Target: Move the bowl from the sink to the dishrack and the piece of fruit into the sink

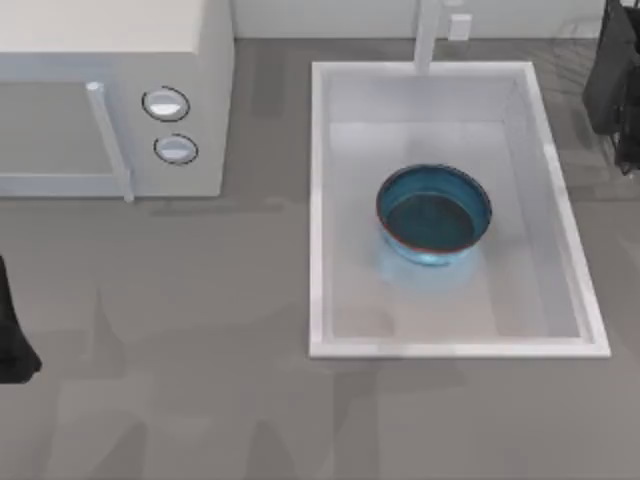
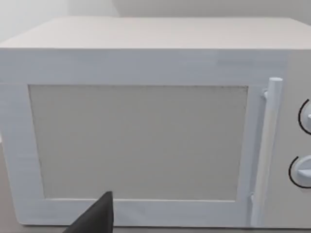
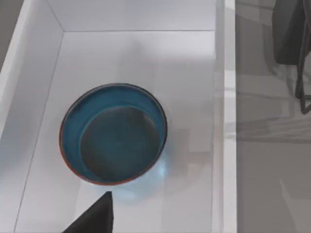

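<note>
At far left of the table, left arm (image 1: 12, 330) parked at the edge, well apart from the sink. Left gripper (image 2: 95, 218) low in front of the white microwave (image 1: 110, 100), facing its door; grip state impossible to tell. Microwave at the table's upper left, with a vertical handle (image 1: 108, 140) and two round knobs (image 1: 166, 104) on its right side.

Right of the microwave, across bare grey table (image 1: 200, 350), the white sink (image 1: 318, 220) with raised rim and faucet post (image 1: 429, 35) at its far side. Blue bowl (image 1: 434, 214) upright on the sink floor, roughly central, clear of all the walls, dark teal inside, thin reddish-brown rim line.

Right gripper (image 3: 95, 216) high above the sink, well clear of the bowl; released or clenched, cannot tell.

Past the sink's right rim, grey wire dishrack (image 3: 300, 82), beside a solid black object (image 1: 612, 80) at the upper right.
</note>
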`<state>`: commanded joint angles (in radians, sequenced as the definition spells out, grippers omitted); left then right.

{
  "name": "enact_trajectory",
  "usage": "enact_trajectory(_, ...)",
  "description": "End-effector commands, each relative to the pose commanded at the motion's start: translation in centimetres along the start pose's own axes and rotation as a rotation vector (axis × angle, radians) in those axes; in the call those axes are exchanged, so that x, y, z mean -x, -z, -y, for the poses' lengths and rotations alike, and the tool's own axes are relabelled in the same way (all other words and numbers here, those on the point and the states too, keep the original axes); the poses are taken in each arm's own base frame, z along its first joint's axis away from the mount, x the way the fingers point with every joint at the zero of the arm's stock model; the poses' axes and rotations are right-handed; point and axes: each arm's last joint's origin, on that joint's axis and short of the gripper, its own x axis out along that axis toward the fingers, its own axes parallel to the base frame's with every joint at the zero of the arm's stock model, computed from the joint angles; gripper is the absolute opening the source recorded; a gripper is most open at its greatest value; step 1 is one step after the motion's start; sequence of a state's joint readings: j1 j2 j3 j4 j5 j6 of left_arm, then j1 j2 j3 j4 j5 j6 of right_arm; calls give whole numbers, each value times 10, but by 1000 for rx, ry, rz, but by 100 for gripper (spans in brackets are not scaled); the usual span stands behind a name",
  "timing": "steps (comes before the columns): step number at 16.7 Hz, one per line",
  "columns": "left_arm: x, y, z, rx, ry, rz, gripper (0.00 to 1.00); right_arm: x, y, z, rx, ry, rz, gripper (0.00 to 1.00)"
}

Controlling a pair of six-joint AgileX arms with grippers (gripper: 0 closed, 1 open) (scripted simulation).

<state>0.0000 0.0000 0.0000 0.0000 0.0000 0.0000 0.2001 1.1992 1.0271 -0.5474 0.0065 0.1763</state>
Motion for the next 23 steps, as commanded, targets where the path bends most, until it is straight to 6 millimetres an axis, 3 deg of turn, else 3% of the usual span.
enact_trajectory(3, 0, 0, 0, 0, 0, 0, 100, -65, -31, -29, -26, -1, -269, 100)
enact_trajectory(5, 0, 0, 0, 0, 0, 0, 100, -113, -40, -51, -38, 15, -426, 100)
enact_trajectory(9, 0, 0, 0, 0, 0, 0, 100, -198, -40, -99, -44, 69, -630, 100)
enact_trajectory(12, 0, 0, 0, 0, 0, 0, 100, -242, -32, -132, -37, 109, -681, 100)
enact_trajectory(17, 0, 0, 0, 0, 0, 0, 100, -279, -20, -169, -24, 149, -655, 100)
enact_trajectory(23, 0, 0, 0, 0, 0, 0, 100, -285, -17, -177, -20, 157, -637, 100)
